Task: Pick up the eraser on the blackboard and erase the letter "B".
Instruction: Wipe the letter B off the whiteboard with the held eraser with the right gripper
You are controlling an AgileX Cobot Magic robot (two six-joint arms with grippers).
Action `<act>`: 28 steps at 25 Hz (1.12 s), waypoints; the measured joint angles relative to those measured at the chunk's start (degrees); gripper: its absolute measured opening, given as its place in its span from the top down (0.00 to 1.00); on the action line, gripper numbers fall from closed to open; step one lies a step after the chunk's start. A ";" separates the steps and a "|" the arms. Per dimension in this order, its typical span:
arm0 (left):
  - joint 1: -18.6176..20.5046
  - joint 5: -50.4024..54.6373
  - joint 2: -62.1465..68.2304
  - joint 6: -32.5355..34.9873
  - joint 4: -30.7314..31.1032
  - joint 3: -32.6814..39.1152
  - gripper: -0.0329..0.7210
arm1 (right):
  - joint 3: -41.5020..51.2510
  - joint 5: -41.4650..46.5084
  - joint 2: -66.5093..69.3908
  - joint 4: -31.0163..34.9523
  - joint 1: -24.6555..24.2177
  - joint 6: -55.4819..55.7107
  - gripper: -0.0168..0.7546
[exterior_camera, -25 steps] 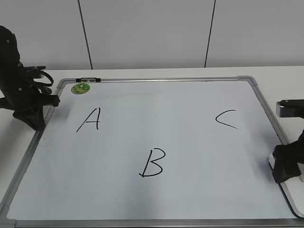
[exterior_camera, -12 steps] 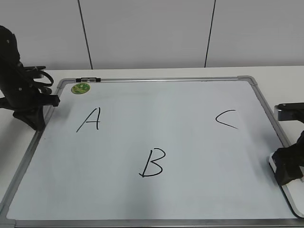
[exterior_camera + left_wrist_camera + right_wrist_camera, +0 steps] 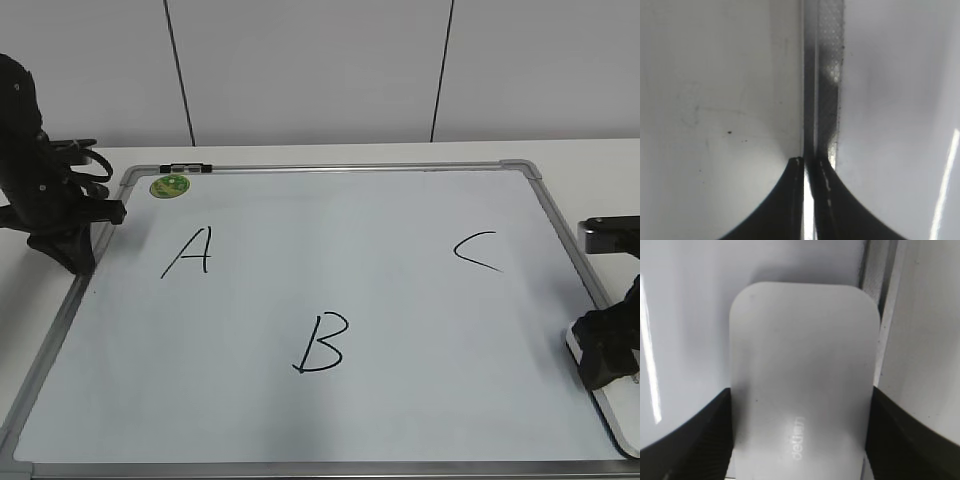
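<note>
- Right now the right fingers (image 3: 702, 440) sit one on each side of the eraser (image 3: 802, 385), pressed against its long edges. They hold it by the sides so the flat bottom can stay free to rub.
- Seen from the right wrist, the eraser is white and smooth, with small grey letters on top. It lies flat on the blackboard (image 3: 685, 295), just beside the frame on that side.
- From the outside view, the right gripper (image 3: 605, 362) is down low at the right edge of the blackboard (image 3: 330, 250), and only a bit of the white eraser (image 3: 573, 345) peeks out under it. I think it still rests on the board, but I cannot be sure it is not lifted a tiny bit.
- The left fingers (image 3: 822, 200) are pressed together with nothing between them. They point down at the frame on the left side of the board.
- The left gripper (image 3: 75, 255) is parked at that far edge, I think so it is out of the way.
- The letter "B" (image 3: 322, 343) is black and whole. It is near the middle of the board, toward the front, well apart from the eraser.
- The "A" (image 3: 190, 251) is to the left and the "C" (image 3: 477, 250) is to the right. A round green sticker (image 3: 170, 185) sits near the back left corner.
- Next, I think the eraser must go left to the "B" and stay away from the "C".
- The board lies flat on the white counter (image 3: 590, 165).
</note>
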 joint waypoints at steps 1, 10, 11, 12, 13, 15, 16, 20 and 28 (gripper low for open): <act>0.00 0.00 0.00 0.00 0.00 0.00 0.93 | 0.00 0.00 0.00 0.00 0.00 0.00 0.29; 0.00 0.00 0.00 0.00 0.00 0.00 0.93 | -4.98 4.63 0.49 4.80 0.36 -0.53 0.30; 0.00 0.00 0.00 0.00 0.00 0.00 0.93 | -6.88 5.98 0.58 5.26 0.78 -0.82 0.30; 0.00 0.00 0.00 0.00 0.00 0.00 0.93 | -8.95 7.16 0.94 5.29 1.47 -1.08 0.30; 0.00 0.00 0.00 0.00 -0.10 0.00 0.93 | -11.13 8.93 1.52 5.38 2.48 -1.23 0.30; 0.00 0.00 0.00 0.00 -0.10 0.00 0.93 | -15.14 11.60 3.31 5.08 4.97 -1.37 0.30; 0.00 0.00 0.00 0.00 -0.10 0.00 0.93 | -17.29 12.95 4.51 4.73 6.32 -1.37 0.30; 0.00 0.00 0.00 0.00 -0.10 0.00 0.93 | -23.78 15.86 8.72 3.91 10.67 -1.37 0.30; 0.00 0.00 0.00 0.00 -0.76 -0.02 0.93 | -35.26 19.45 17.46 0.19 20.64 1.79 0.30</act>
